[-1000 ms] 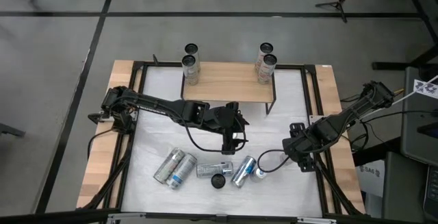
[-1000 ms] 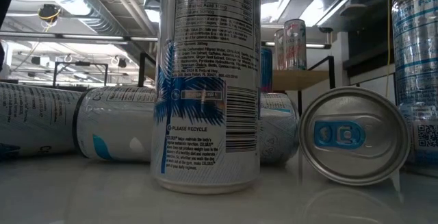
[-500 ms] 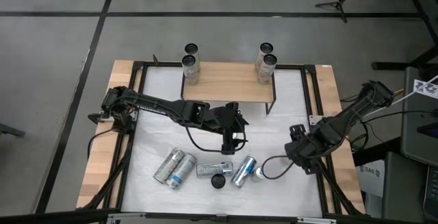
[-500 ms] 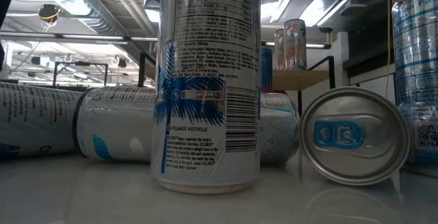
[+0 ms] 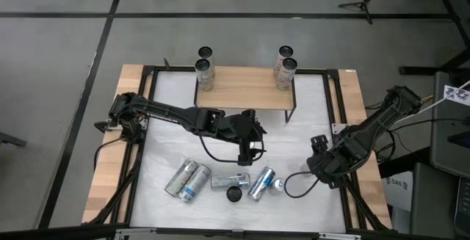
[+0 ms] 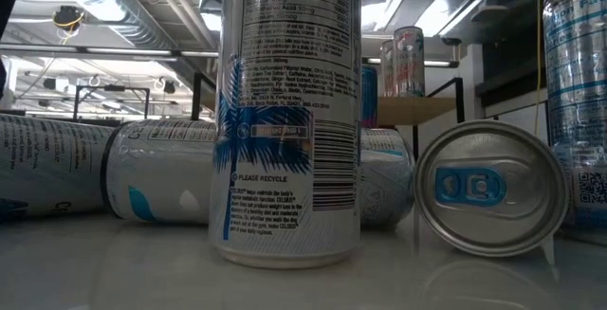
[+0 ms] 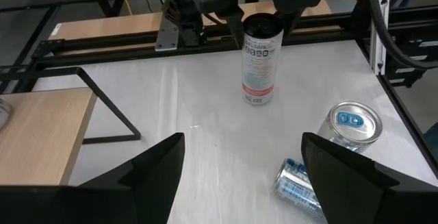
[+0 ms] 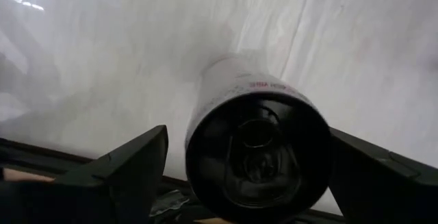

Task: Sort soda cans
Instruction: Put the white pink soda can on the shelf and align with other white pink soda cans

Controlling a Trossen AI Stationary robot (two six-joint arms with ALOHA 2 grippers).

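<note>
Bracketing an upright, dark-topped soda can (image 8: 256, 148) with wide-open fingers, not yet gripping, the right gripper (image 5: 322, 164) sits right of the lying cans (image 5: 220, 181), likely to lift it. Beyond them the left gripper (image 5: 250, 152) hovers open and empty. Farthest, four sorted cans (image 5: 204, 74) stand on the wooden shelf (image 5: 242, 89).

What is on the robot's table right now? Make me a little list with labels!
shelf: wooden shelf holding four upright cans, two at each end
front of table: several lying cans and one upright blue-label can
left gripper: open, empty, above the middle of the table
right gripper: open, a finger on each side of the red-marked can
red-marked can: upright on the table, dark top
</note>
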